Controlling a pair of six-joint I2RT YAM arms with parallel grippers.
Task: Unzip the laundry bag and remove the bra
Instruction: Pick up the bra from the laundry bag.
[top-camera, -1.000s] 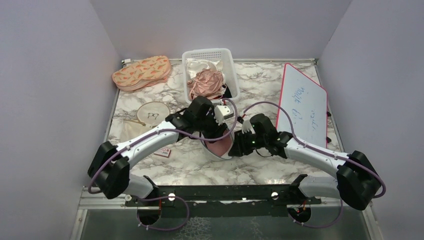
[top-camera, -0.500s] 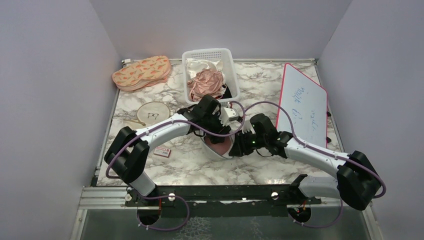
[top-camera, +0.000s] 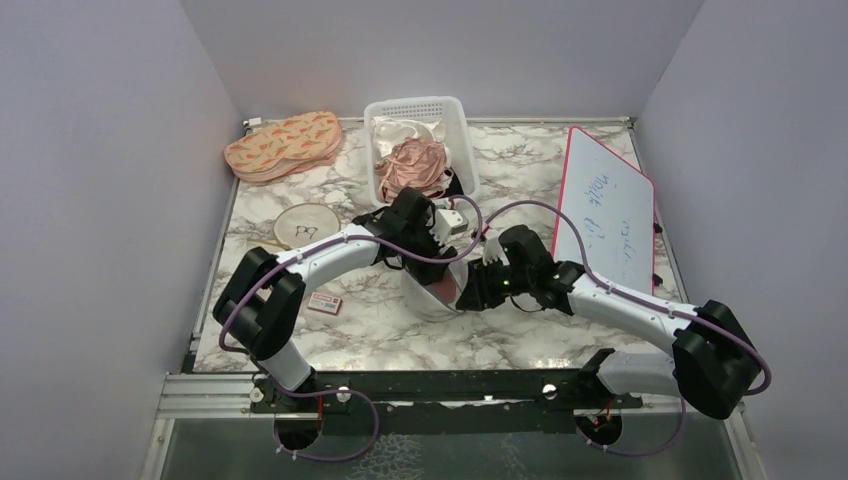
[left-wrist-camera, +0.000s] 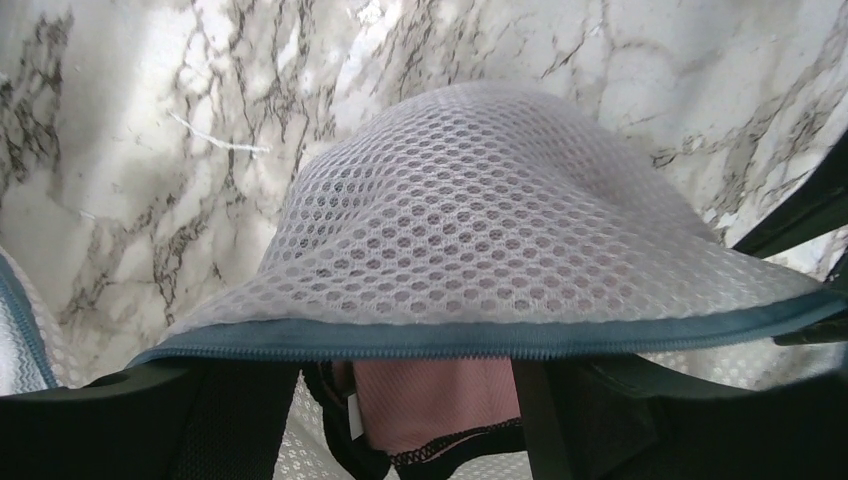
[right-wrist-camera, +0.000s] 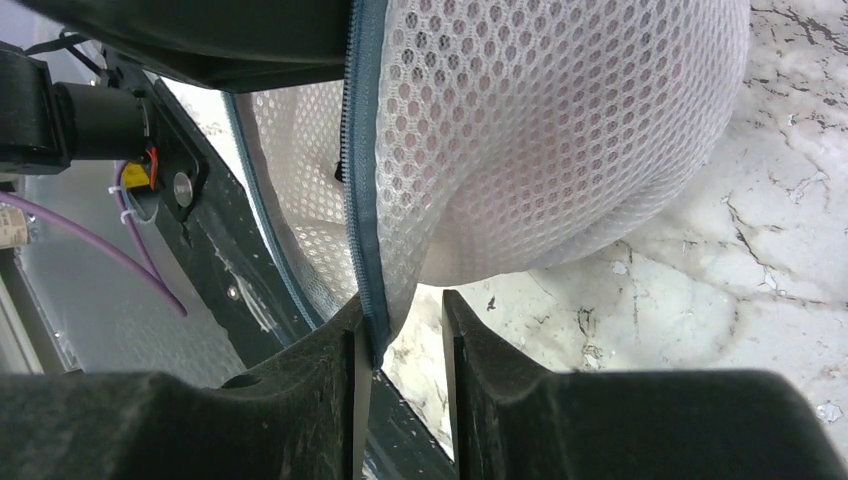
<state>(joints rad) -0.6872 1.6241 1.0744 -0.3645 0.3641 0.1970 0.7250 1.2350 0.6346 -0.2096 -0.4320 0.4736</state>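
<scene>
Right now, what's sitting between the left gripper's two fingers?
The bra, pink with black trim, lies there, just under the blue-grey zip edge of the laundry bag. The left wrist view shows it.

Pale lilac-grey walls (top-camera: 100, 150), white grey-veined marble tabletop (top-camera: 520, 170), soft even light

1. The laundry bag (left-wrist-camera: 480, 230) is white honeycomb mesh cloth, see-through and matt. Its zip rim (left-wrist-camera: 480, 338) is blue-grey woven tape with fine teeth.
2. Under the rim, the bra (left-wrist-camera: 435, 400) shows smooth, matt dusty-pink fabric edged with black scalloped trim.
3. The table (left-wrist-camera: 120, 150) is white marble-look with grey veins, smooth with a soft sheen.
4. The right arm's fingers (right-wrist-camera: 480, 350) are matt black plastic.
5. The basket (top-camera: 415, 103) is white slotted plastic; the peach-pink cloth (top-camera: 410, 165) in it shines like satin.
6. The whiteboard (top-camera: 605, 210) is smooth and white, with a red rim.
</scene>
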